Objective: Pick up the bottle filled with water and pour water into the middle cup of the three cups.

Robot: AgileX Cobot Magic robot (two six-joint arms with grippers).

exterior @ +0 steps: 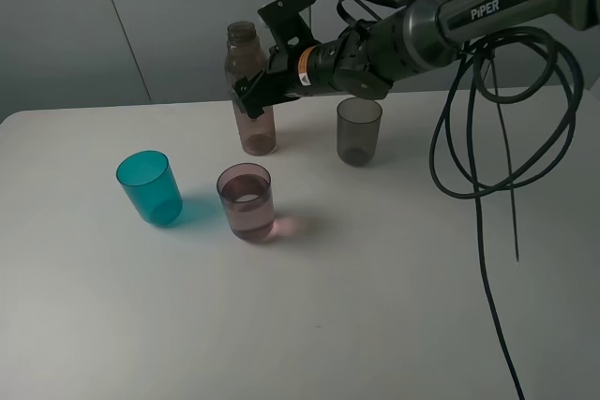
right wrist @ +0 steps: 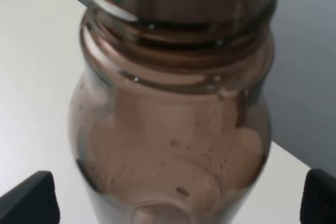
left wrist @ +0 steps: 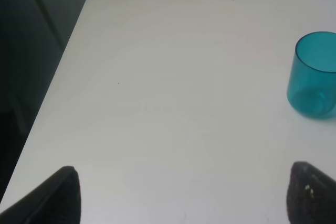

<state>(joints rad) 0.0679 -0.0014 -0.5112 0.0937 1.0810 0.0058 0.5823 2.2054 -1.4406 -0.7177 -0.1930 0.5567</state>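
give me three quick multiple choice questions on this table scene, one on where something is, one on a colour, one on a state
1. The bottle stands:
A. behind the middle cup
B. in front of the teal cup
C. inside the grey cup

2. The leftmost cup is:
A. grey
B. teal
C. pink

3. The bottle is:
A. lying down
B. tipped over a cup
C. upright on the table

Answers:
1 A, the bottle is farther back.
2 B, teal sits left.
3 C, its base rests on the table, with the right gripper around it.
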